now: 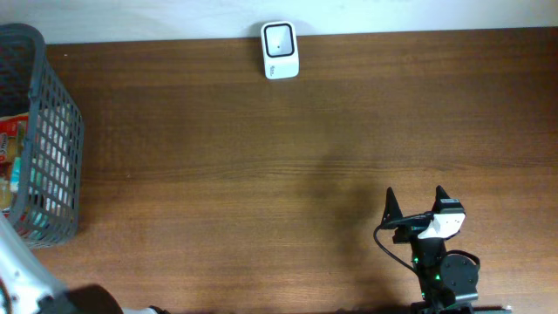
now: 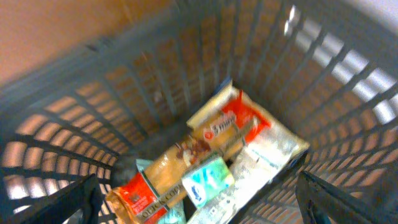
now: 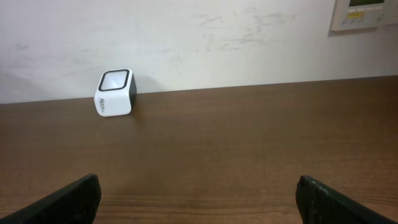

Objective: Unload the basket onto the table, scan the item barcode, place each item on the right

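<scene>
The white barcode scanner point(image 1: 280, 50) with a dark window stands at the table's far edge by the wall; the right wrist view shows this scanner point(image 3: 114, 93) far ahead to the left. Several packaged items lie in the grey basket point(image 1: 52, 131): a tan and red packet point(image 2: 155, 180), a red snack packet point(image 2: 230, 124), a small teal and white pack point(image 2: 208, 180) and a clear white bag point(image 2: 267, 155). My left gripper point(image 2: 202, 202) hangs open above them, holding nothing. My right gripper point(image 1: 416, 199) is open and empty over bare table at the front right.
The basket's slatted walls point(image 2: 186, 56) rise around the items on all sides. The basket sits at the table's left edge. A pale wall runs behind the table, with a wall panel point(image 3: 364, 12) at upper right.
</scene>
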Robot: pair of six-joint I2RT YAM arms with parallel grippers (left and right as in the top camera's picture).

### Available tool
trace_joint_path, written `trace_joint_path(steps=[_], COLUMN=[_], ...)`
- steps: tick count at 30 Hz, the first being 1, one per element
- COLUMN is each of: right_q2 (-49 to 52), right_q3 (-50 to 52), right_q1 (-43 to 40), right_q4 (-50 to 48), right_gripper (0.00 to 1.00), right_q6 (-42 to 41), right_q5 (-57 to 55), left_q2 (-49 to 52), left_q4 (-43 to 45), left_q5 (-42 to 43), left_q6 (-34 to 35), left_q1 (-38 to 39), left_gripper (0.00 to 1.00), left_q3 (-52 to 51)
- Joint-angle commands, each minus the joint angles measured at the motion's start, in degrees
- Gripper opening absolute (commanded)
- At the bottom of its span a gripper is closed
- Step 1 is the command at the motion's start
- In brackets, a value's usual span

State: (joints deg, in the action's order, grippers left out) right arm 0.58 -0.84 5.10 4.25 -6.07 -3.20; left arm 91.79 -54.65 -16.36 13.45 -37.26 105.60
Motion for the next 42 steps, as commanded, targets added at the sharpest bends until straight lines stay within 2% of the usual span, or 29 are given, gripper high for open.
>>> trace_joint_path(steps=[1, 3, 5, 6, 11, 12, 14, 15, 16, 17, 19, 20, 24, 25, 28, 29, 33, 35, 37, 40, 42], right_q2=[-0.4, -0.4, -0.4, -0.4, -0.4, -0.4, -0.4, -0.4, -0.4, -0.4, -0.4, -0.4, -0.4, -0.4, -0.4, -0.4, -0.4, -0.4, -0.4, -0.4, -0.4], right_q3=[0.5, 0.5, 0.5, 0.5, 0.5, 0.5, 0.5, 0.5, 0.5, 0.5, 0.5, 0.5, 0.5, 0.5, 0.5, 0.5, 0.5, 0.5, 0.5, 0.5, 0.5], right_q1=[0.4, 0.4, 0.4, 0.4, 0.4, 0.4, 0.4, 0.4, 0.4, 0.4, 0.4, 0.4, 0.4, 0.4, 0.4, 0.4, 0.4, 0.4, 0.4, 0.4, 0.4], right_q4=[0.1, 0.1, 0.1, 0.1, 0.1, 0.1, 0.1, 0.1, 0.1, 0.1, 0.1, 0.1, 0.1, 0.1, 0.1, 0.1, 0.1, 0.1, 0.1, 0.1, 0.1], right_gripper=[0.99, 0.99, 0.99, 0.99, 0.99, 0.99, 0.99, 0.99, 0.99, 0.99, 0.99, 0.99, 0.99, 0.99, 0.99, 0.99, 0.99, 0.99, 0.99, 0.99, 0.99], right_q6=[-0.2, -0.1, -0.2, -0.2, -0.1, -0.2, -0.1, -0.1, -0.1, -0.2, -0.2, -0.2, -0.2, -0.1, -0.1, -0.1, -0.1, -0.2, -0.2, -0.2, -0.2], right_q5=[-0.3, -0.3, -0.3, -0.3, -0.3, -0.3, -0.3, -0.3, -0.3, -0.3, -0.3, -0.3, -0.3, -0.3, -0.3, -0.3, -0.3, -0.3, -0.3, -0.3, -0.3], left_q2=[8.8, 12.5, 17.0, 19.3, 27.4, 29.3, 32.2, 33.2, 33.4, 33.4, 33.3, 33.2, 32.2, 32.0, 30.6, 29.7, 23.5, 19.0, 15.1, 14.3, 14.3], left_q4=[-0.3, 0.1, 0.1, 0.1, -0.1, -0.1, -0.4, -0.6, -0.6, -0.5, -0.5, -0.8, -5.3, -7.5, -8.9, -9.8, -15.7, -16.9, -19.0, -24.9, -24.2], left_q5=[3.1, 4.0, 4.3, 7.5, 11.3, 13.4, 13.7, 13.6, 13.6, 13.6, 13.7, 13.7, 13.7, 13.6, 13.6, 13.6, 13.9, 19.0, 26.9, 27.5, 27.5], left_q6=[-7.8, -11.4, -12.1, -14.7, -18.6, -21.1, -21.1, -21.1, -20.8, -20.8, -20.6, -20.0, -19.1, -19.1, -15.6, -14.5, -4.3, -2.5, -2.6, -2.6, -2.8], left_q1=[-1.2, -1.2, -1.7, -2.6, -4.2, -4.2, -4.2, -4.2, -4.2, -4.2, -4.2, -4.2, -4.1, -4.2, -4.2, -4.2, -3.8, -1.7, 3.0, 17.4, 25.0], left_gripper=[0.97, 0.96, 0.87, 0.85, 0.85, 0.85, 0.84, 0.71, 0.45, 0.27, 0.04, 0.00, 0.04, 0.00, 0.00, 0.00, 0.00, 0.00, 0.00, 0.00, 0.00], left_q3=[0.2, 0.2, 0.2, 0.2, 0.2, 0.2, 0.2, 0.2, 0.2, 0.2, 0.3, 0.7, 4.4, 4.4, 6.9, 9.5, 31.3, 35.8, 35.9, 35.0, 31.0])
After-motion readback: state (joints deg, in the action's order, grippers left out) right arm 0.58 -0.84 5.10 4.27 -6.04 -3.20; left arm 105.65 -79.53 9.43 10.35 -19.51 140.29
